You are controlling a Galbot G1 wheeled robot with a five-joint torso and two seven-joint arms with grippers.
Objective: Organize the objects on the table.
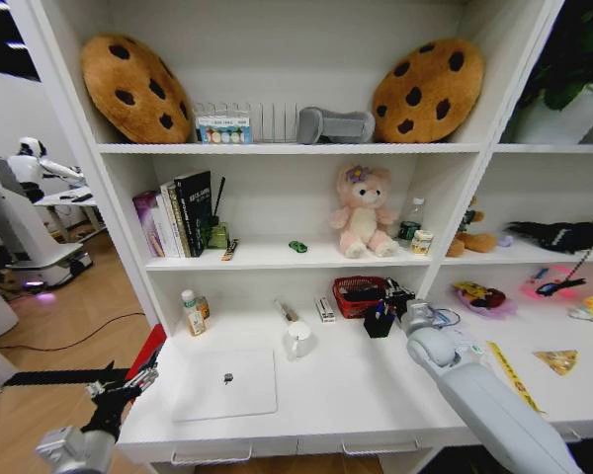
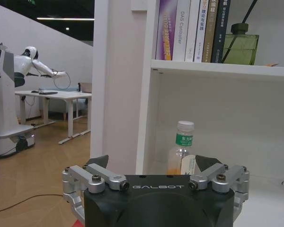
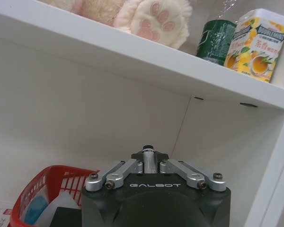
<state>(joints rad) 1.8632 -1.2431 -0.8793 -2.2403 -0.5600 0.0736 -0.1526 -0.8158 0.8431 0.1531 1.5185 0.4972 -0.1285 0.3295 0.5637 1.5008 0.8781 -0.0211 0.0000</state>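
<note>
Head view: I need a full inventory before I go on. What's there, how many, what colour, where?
cookie cushions: two, brown, top shelf, one at each end
books: several, mixed colours, middle shelf, left
toy car: one, green, middle shelf
plush bear: one, pink, middle shelf
bottle: one, clear with green label, desk, back left
mug: one, white, desk, centre
basket: one, red, desk, at the back
laptop: one, silver, closed, flat on the desk
marker pen: one, dark tip, apparently held in the right claw
left claw: open, off the desk's left end
right claw: shut, over the desk beside the basket
</note>
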